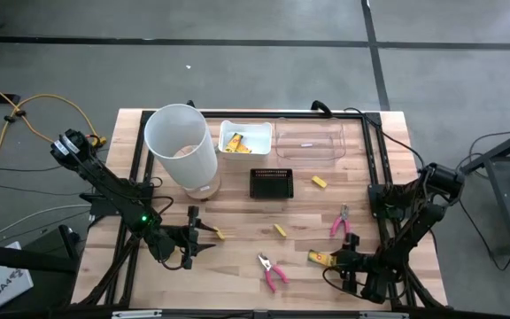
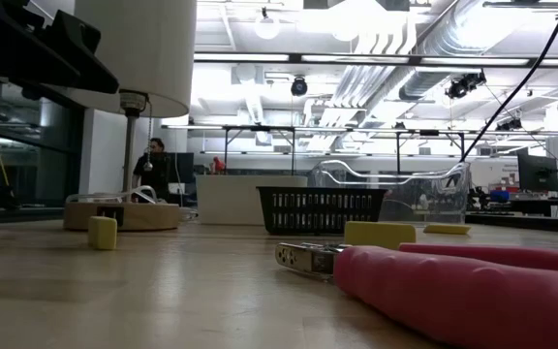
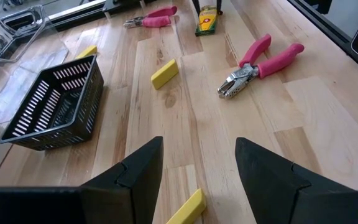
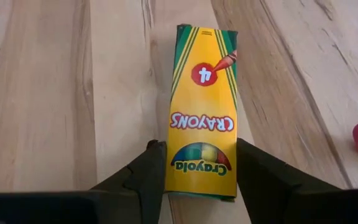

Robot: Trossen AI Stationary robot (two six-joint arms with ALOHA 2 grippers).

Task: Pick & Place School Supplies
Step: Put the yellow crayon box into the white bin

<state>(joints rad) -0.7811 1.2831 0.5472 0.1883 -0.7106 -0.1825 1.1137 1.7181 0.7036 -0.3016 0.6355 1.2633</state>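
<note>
My right gripper (image 4: 201,144) is low at the table's near right and shut on a yellow crayon packet (image 1: 319,257) that lies flat. My left gripper (image 3: 197,142) is open at the near left, and a tiny yellow block (image 3: 185,208) lies on the wood just past its fingertips, untouched. One pair of pink-handled pliers (image 1: 273,270) lies at the near middle, another (image 1: 341,220) farther right. Loose yellow blocks lie at mid-table (image 1: 280,229) and beside the black tray (image 1: 319,182). More yellow packets (image 1: 235,142) lie in a small white box. My right gripper pinches the crayon packet at its near end (image 4: 197,177), one finger on each long edge. The fingers (image 4: 148,171) come slanting down from the table's right, along the packet's length. The packet lies flat on the wood.
The tall white bin (image 1: 181,146) stands far left, with the small white box (image 1: 257,146) and a clear container (image 1: 310,142) along the far edge. The black slotted tray (image 1: 271,182) sits mid-table. Bare wood lies between the two grippers apart from the near pliers and small yellow blocks.
</note>
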